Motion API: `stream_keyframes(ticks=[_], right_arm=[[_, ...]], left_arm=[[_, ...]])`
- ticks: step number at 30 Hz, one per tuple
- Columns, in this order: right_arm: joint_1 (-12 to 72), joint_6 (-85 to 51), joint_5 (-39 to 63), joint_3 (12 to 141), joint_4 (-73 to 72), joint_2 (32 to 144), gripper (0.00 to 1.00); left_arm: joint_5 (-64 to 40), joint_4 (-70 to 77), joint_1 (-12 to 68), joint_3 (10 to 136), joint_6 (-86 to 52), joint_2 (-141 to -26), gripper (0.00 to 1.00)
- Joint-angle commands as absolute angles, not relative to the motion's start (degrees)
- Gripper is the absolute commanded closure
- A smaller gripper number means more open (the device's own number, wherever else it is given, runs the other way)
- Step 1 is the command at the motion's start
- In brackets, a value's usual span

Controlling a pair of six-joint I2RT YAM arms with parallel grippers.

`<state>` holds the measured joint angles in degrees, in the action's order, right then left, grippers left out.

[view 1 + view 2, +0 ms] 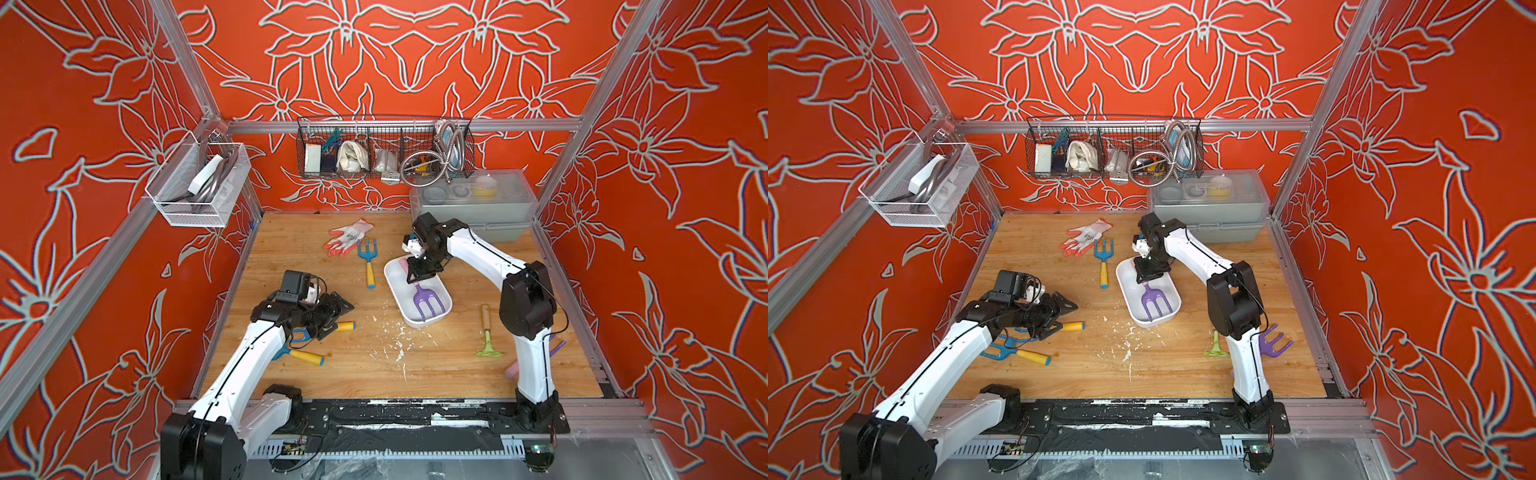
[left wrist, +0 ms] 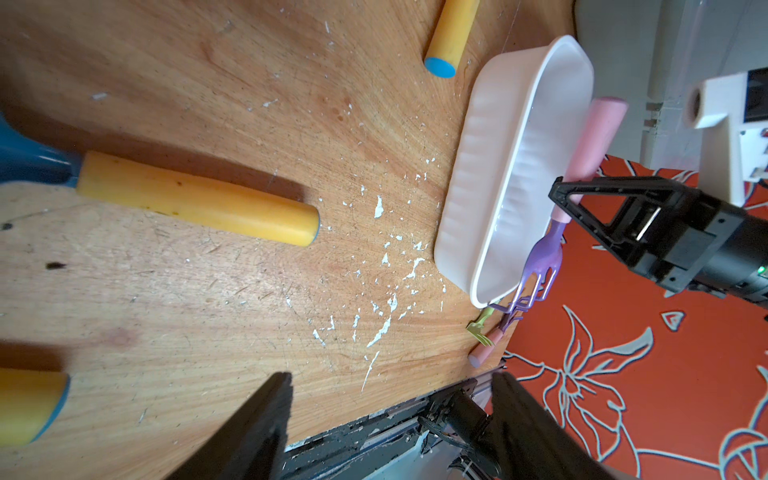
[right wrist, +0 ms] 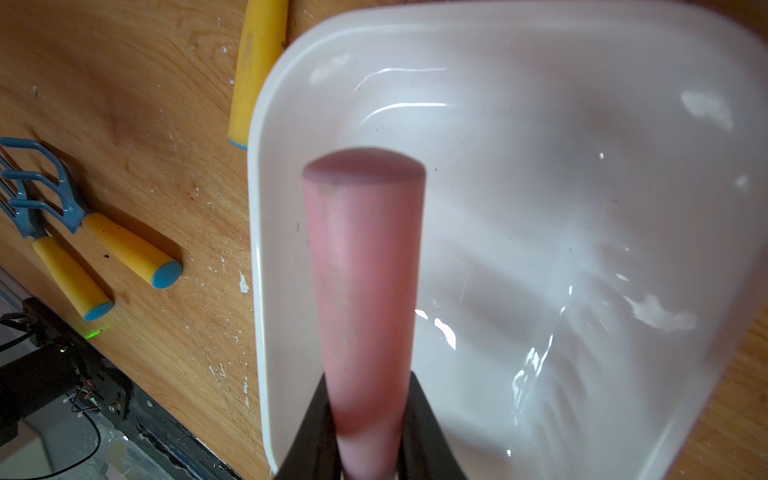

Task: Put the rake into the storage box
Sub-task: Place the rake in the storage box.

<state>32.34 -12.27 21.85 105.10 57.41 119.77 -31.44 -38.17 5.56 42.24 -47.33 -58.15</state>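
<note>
Orange floral walls boxed in the scuffed wooden counter (image 1: 332, 374). Your right hand (image 1: 417, 276) was clamped on the rake (image 1: 428, 301) by its pink handle. The tines pointed down inside the storage box (image 1: 392, 279) and the handle tilted up over the far end, likely so the head would land first. Your left hand (image 2: 390, 378) hung with fingers apart above the blue rakes (image 1: 307, 356), holding nothing. You couldn't tell whether the tines touched the box floor. A second purple rake (image 1: 1273, 343) sat partly hidden behind your right arm.
</note>
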Motion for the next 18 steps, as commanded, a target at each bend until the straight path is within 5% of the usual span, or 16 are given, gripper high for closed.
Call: stream_keyframes(ticks=[1,10,18], right_arm=[[32.57,-11.34,19.95,105.95,56.78,120.17,0.88],[32.43,-10.99,17.7,107.81,57.4,118.35,0.57],[31.66,-13.62,13.03,103.91,56.38,110.06,0.58]], left_arm=[[-31.99,-39.02,5.1,44.27,-46.38,-58.62,0.23],[-31.34,-38.28,4.92,43.95,-48.02,-58.8,0.23],[-31.27,-37.49,4.92,43.35,-49.26,-58.8,0.23]])
